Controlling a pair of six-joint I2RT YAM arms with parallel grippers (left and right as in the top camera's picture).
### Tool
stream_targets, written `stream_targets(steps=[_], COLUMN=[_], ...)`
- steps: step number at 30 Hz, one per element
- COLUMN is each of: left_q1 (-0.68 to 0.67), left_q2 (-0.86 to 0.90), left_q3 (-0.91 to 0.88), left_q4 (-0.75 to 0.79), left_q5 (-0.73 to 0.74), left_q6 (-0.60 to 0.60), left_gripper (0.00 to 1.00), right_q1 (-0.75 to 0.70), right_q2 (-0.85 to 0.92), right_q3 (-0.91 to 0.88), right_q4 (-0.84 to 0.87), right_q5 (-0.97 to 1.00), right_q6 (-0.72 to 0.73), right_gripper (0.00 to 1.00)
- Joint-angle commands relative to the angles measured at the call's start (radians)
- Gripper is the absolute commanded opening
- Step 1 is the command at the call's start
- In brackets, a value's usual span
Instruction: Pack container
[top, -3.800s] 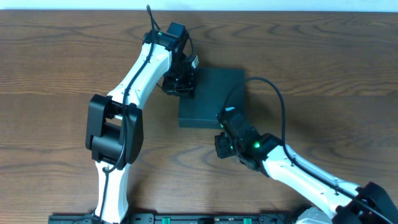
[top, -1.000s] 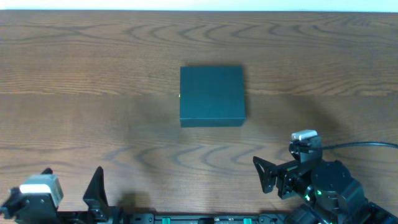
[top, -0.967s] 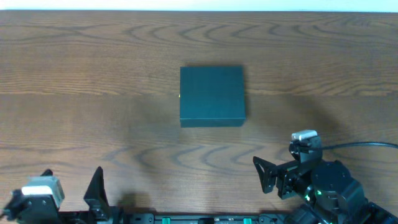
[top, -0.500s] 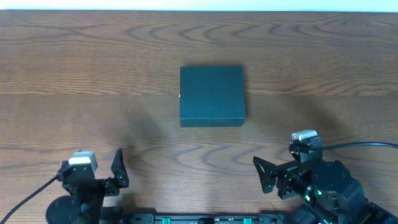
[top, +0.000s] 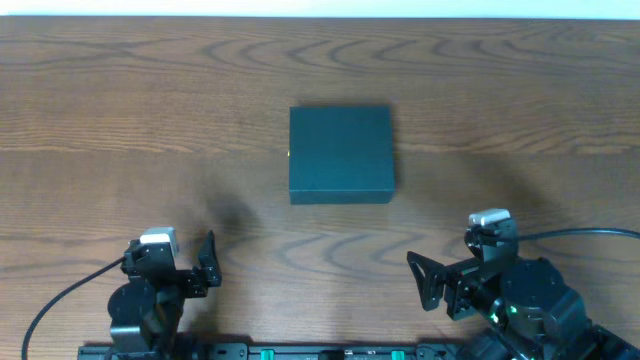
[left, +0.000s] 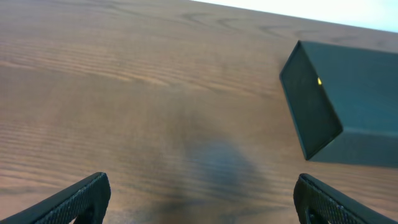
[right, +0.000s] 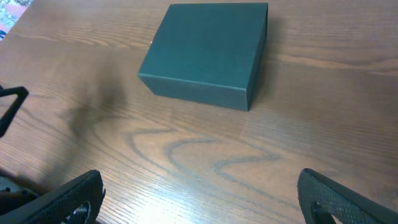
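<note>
The container (top: 340, 155) is a dark green square box lying shut on the wooden table, a little behind its middle. It also shows at the upper right of the left wrist view as the container (left: 348, 106), and at the top centre of the right wrist view as the container (right: 205, 53). My left gripper (top: 198, 265) rests at the front left, open and holding nothing; its fingers (left: 81, 196) stand far apart over bare wood. My right gripper (top: 422, 283) sits at the front right, also open and holding nothing, with its fingers (right: 348, 199) wide apart. Both grippers are well short of the box.
The brown wooden table (top: 120, 120) stretches around the box on all sides. A black rail (top: 320, 352) runs along the front edge between the two arm bases. A cable (top: 590, 235) trails off to the right from the right arm.
Both arms have withdrawn from the box to the front edge. Over the last second the left gripper slid right from the bottom-left corner; the right arm stayed still.
</note>
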Motion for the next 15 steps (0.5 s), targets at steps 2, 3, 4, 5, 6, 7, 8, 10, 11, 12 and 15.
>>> stream_targets(steps=[2,3,4,5,6,7,8,10,11,12,15], left_q1=[-0.005,-0.005,-0.005,-0.005,-0.005,-0.005,-0.005,-0.005,-0.005,-0.005,-0.005], left_q2=[-0.011,-0.011,-0.011,-0.011,-0.011,-0.011,-0.011,-0.011,-0.011,-0.011,-0.011], left_q3=[-0.040,-0.051,-0.064,-0.074,-0.082,-0.090,-0.099,-0.117,-0.127,-0.137,-0.149], left_q4=[0.007,0.008,0.008,0.009,0.009,0.011,0.013,0.022,0.028,0.032,0.040], left_q5=[-0.002,-0.001,-0.001,-0.001,-0.001,-0.001,-0.001,-0.001,0.000,0.000,-0.005], left_q6=[-0.015,-0.015,-0.015,-0.015,-0.015,-0.015,-0.015,-0.016,-0.020,-0.031,-0.052], left_gripper=[0.95,0.95,0.95,0.95,0.95,0.95,0.95,0.95,0.95,0.95,0.95], right_q1=[0.006,0.006,0.006,0.006,0.006,0.006,0.006,0.006,0.006,0.006,0.006], right_q2=[-0.001,-0.001,-0.001,-0.001,-0.001,-0.001,-0.001,-0.001,-0.001,-0.001,-0.001], right_q3=[0.005,0.005,0.005,0.005,0.005,0.005,0.005,0.005,0.005,0.005,0.005], right_q4=[-0.002,-0.002,-0.002,-0.002,-0.002,-0.002,-0.002,-0.002,-0.002,-0.002,-0.002], right_q5=[0.003,0.003,0.003,0.003,0.003,0.003,0.003,0.003,0.003,0.003,0.003], right_q6=[-0.011,-0.011,-0.011,-0.011,-0.011,-0.011,-0.011,-0.011,-0.011,-0.011,-0.011], right_gripper=[0.99,0.99,0.99,0.99,0.99,0.99,0.99,0.99,0.99,0.99,0.99])
